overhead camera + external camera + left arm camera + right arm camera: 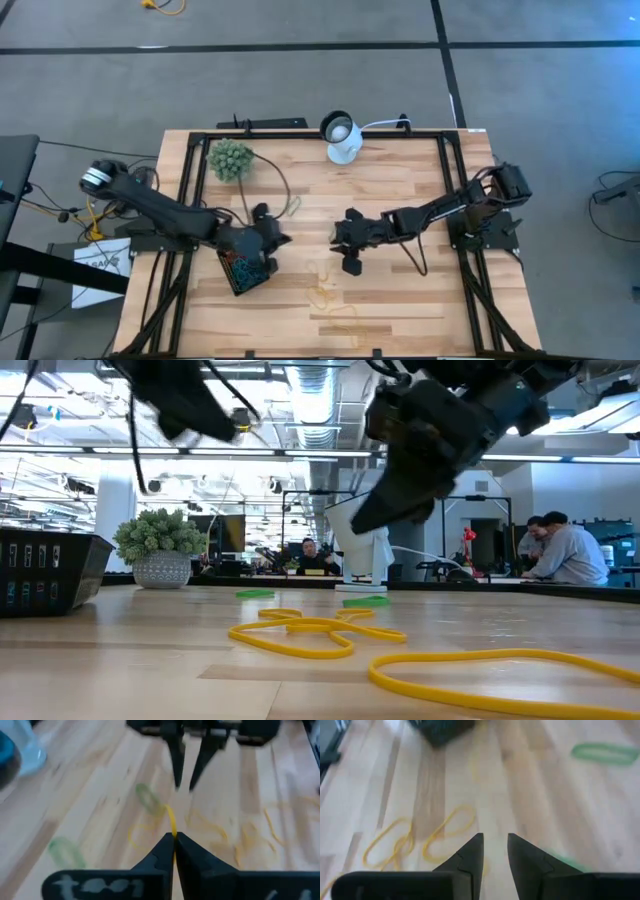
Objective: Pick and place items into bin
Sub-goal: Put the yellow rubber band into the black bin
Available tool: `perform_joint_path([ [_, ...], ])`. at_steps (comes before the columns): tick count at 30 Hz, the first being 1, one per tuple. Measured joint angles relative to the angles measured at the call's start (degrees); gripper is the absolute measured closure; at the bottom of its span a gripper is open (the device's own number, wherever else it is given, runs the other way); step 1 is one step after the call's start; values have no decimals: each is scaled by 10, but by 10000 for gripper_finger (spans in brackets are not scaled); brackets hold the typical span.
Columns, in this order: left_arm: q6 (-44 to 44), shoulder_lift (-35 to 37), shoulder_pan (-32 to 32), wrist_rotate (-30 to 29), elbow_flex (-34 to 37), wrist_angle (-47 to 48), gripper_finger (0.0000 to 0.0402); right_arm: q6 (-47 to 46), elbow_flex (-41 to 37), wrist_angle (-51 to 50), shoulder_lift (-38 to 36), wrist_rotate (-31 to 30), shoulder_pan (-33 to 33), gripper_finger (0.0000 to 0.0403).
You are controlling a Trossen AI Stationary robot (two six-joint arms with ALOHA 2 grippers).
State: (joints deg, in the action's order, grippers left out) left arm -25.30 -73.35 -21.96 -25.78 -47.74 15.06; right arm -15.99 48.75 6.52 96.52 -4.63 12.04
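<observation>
The black bin [243, 270] lies left of centre, with coloured loops inside; it also shows in the low view [50, 570]. My left gripper [278, 240] hovers at the bin's right side, shut on a yellow loop [171, 822]. My right gripper [346, 252] is open and empty [495, 847] above the table's middle, facing the left one. Several yellow loops [310, 630] lie flat on the wood near the front, and they also show in the right wrist view [447, 830]. Green loops [365, 600] lie farther back. My left gripper pinches the yellow loop [172, 831] between the tips of its two shut fingers. A short bend of the loop sticks out past the fingertips. The loop is lifted clear of the table.
A fuzzy green plant ball [230, 160] in a pot stands at the far left. A white round lamp-like device [342, 138] stands at the far middle. A black frame [300, 135] runs round the table. People sit in the room beyond [560, 550].
</observation>
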Motion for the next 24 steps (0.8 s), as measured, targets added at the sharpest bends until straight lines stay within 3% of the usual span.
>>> perform_joint_path([
  [5, -152, 47, -84, -8, -95, 282, 401, -12, -10, -20, 3, -5, 27, 321],
  [9, -287, 48, -158, -9, -140, 403, 401, -12, -12, -18, 3, -40, 42, 321],
  [12, -367, 37, -203, 13, -139, 417, 401, -12, -12, -16, 3, -56, 45, 321],
  [16, -439, 2, -252, -8, -124, 420, 401, -20, -12, -17, 3, -60, 43, 321],
  [20, -507, -56, -264, -8, -109, 432, 401, -20, -12, -14, 3, -60, 43, 321],
  [24, -541, -121, -259, 29, -108, 441, 397, -20, -12, -14, 3, -60, 43, 321],
])
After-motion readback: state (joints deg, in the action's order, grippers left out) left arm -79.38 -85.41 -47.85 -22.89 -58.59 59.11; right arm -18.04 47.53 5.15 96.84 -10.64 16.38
